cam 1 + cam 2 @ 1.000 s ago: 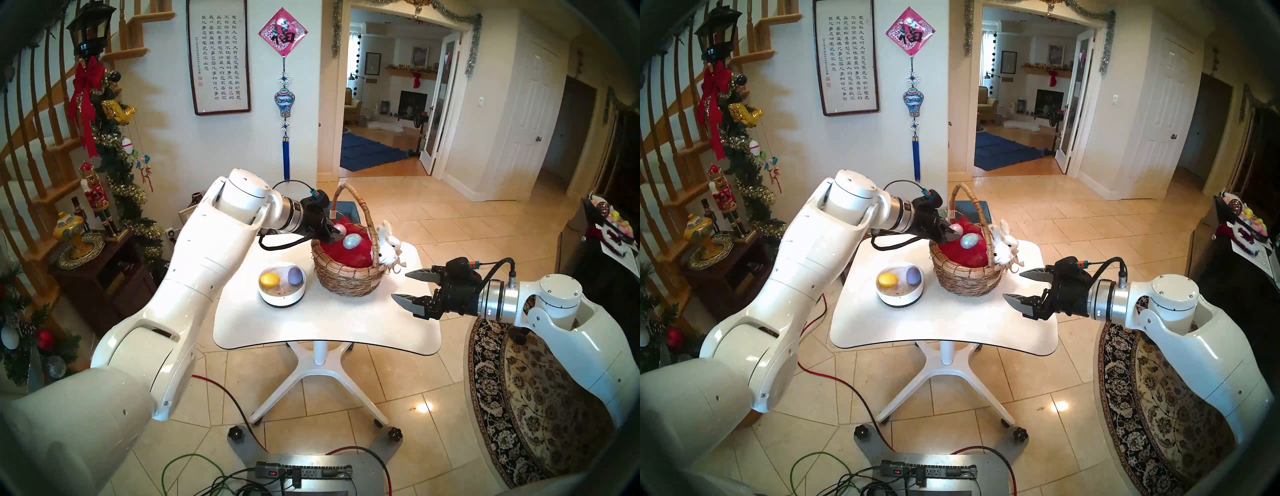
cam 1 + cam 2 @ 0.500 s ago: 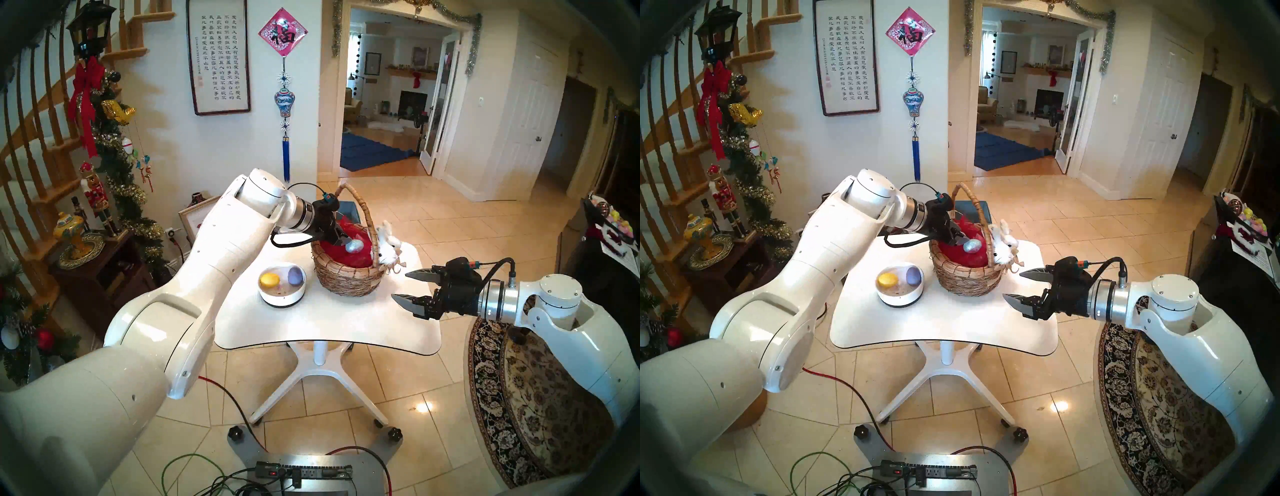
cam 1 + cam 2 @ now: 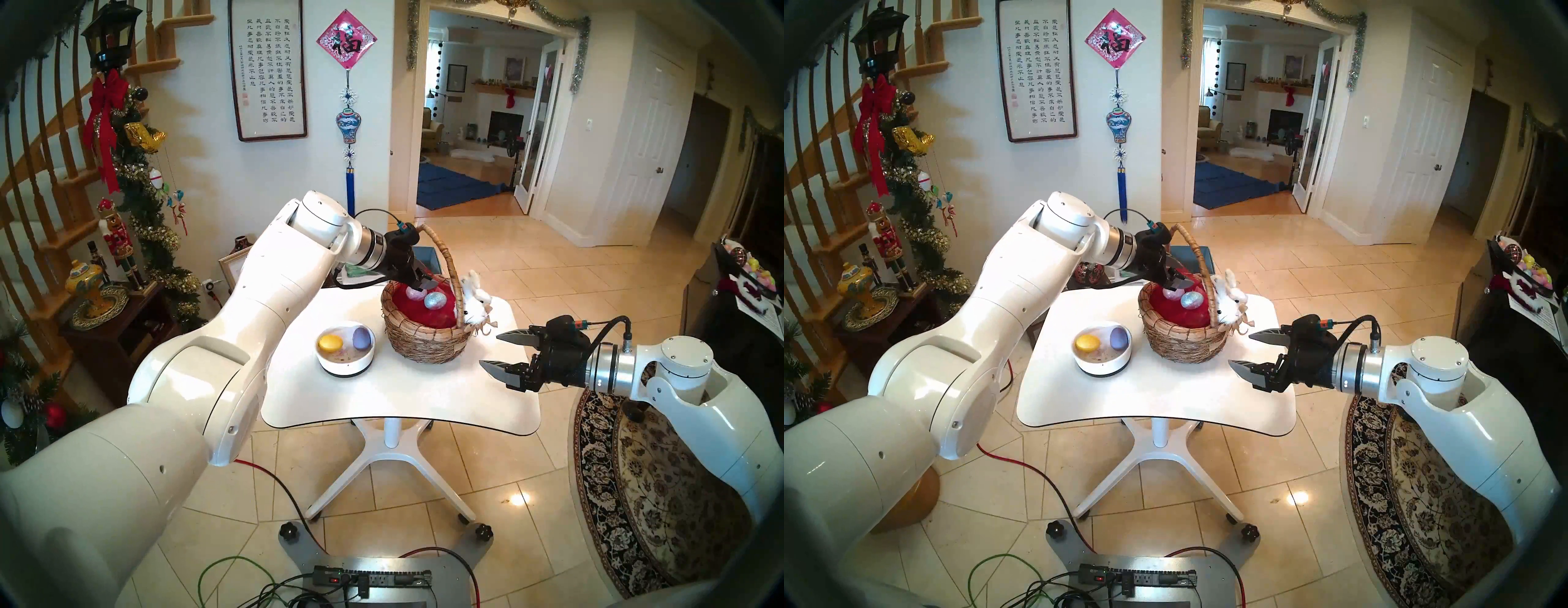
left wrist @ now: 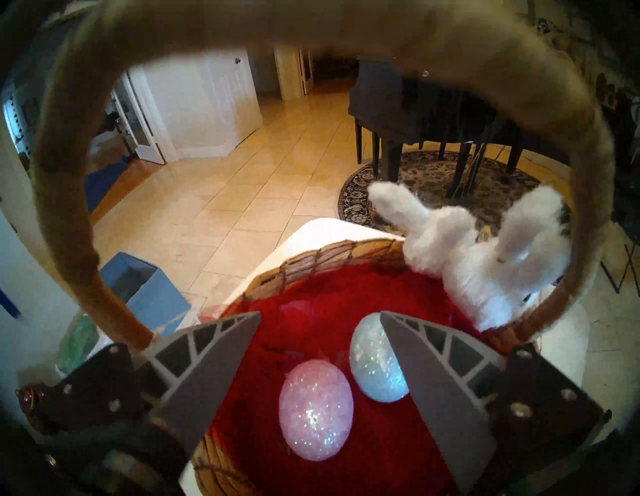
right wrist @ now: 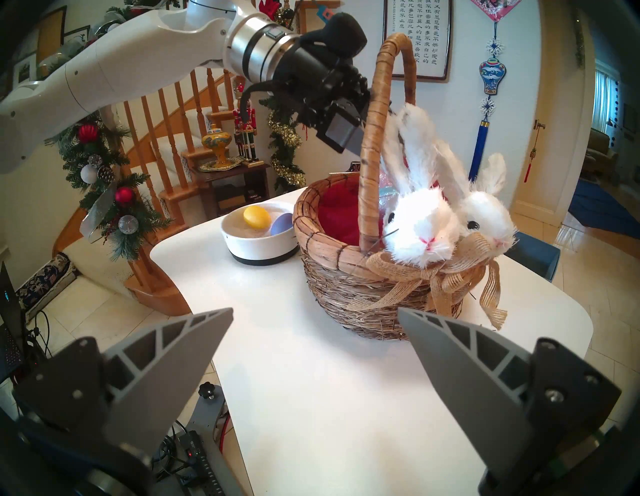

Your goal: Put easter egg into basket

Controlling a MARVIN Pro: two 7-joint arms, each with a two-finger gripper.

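The woven basket (image 3: 424,335) with an arched handle, red tissue and two white plush bunnies (image 3: 475,301) stands on the white table (image 3: 403,395). A pink glitter egg (image 4: 316,408) and a silver-blue glitter egg (image 4: 375,360) lie side by side on the tissue. My left gripper (image 4: 320,313) is open and empty, just above the pink egg (image 3: 412,293) and under the handle. My right gripper (image 3: 488,350) is open and empty, right of the basket (image 5: 346,287) above the table.
A low white bowl (image 3: 345,365) left of the basket holds a yellow egg (image 3: 330,342) and a purple egg (image 3: 361,339). A blue bin (image 3: 426,259) stands behind the table. A dark side table (image 3: 123,335) with ornaments is at the left.
My left gripper carried the pink egg from the basket's left rim into the basket, opened and let it go. The egg now lies on the tissue. The right arm has not moved.
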